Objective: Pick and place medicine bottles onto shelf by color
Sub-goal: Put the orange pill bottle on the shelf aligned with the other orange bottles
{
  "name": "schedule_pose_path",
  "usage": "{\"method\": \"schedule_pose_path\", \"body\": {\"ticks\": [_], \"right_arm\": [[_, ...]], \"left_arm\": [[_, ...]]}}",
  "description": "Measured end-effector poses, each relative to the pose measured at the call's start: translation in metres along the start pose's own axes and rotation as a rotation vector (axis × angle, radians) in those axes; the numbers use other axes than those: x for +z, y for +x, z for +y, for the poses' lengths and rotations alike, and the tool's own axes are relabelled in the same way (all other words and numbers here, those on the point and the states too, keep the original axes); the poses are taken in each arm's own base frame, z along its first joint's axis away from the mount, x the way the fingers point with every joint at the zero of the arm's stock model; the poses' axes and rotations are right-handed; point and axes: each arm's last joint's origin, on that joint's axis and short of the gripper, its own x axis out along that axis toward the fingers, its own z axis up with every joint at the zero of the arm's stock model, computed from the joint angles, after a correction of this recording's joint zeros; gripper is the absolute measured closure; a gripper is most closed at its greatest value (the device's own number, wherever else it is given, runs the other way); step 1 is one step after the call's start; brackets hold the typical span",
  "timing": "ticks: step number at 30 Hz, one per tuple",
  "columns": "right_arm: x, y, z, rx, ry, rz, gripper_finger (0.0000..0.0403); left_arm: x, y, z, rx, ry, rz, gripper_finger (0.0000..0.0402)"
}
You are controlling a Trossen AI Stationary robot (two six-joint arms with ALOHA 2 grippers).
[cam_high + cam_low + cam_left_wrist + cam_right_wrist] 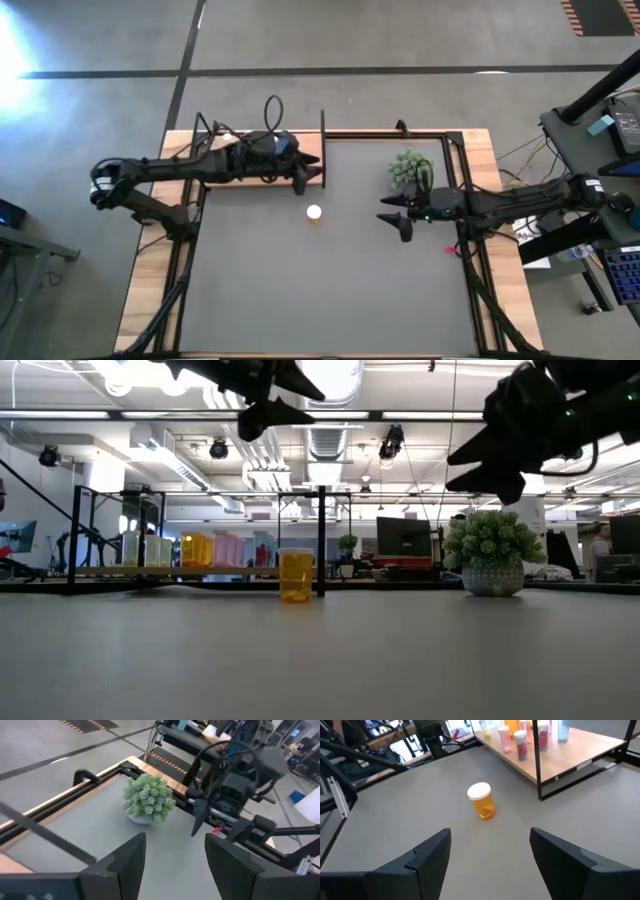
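Orange bottle (296,577) stands upright on mat (320,660); white cap up.

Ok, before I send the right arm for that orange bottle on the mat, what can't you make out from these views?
- High view: the bottles on the shelf are hidden under the left arm.
- High view: the orange bottle shows only its white cap and a sliver of its body.
- Low view: both arms are cut off by the top edge.
- Right wrist view: the shelf bottles are cropped at the top, so no full count.
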Motion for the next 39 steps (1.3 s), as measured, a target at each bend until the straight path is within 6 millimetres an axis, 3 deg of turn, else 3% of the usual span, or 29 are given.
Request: {"method": "schedule_pose_path", "body": {"ticks": [12,21,30,39], "right_arm": [[-0.029,-0.007,-0.013,0.016,0.061,-0.083,0.0142],[-0.053,-0.008,-0.026,-0.099,0.136,-0.036,0.0142],[-0.074,-0.011,-0.035,-0.131,0.251,0.023,0.0142],[-0.075,-0.011,-0.035,-0.139,0.291,0.032,0.0142]], "left_arm": [[-0.001,0.0,-0.006,-0.08,0.004,0.022,0.0214],[-0.017,0.001,-0.001,-0.058,0.0,0.17,0.0214],[-0.02,0.001,-0.001,-0.054,0.001,0.182,0.0214],[-0.049,0.004,0.008,-0.038,0.0,0.271,0.0214]]}}
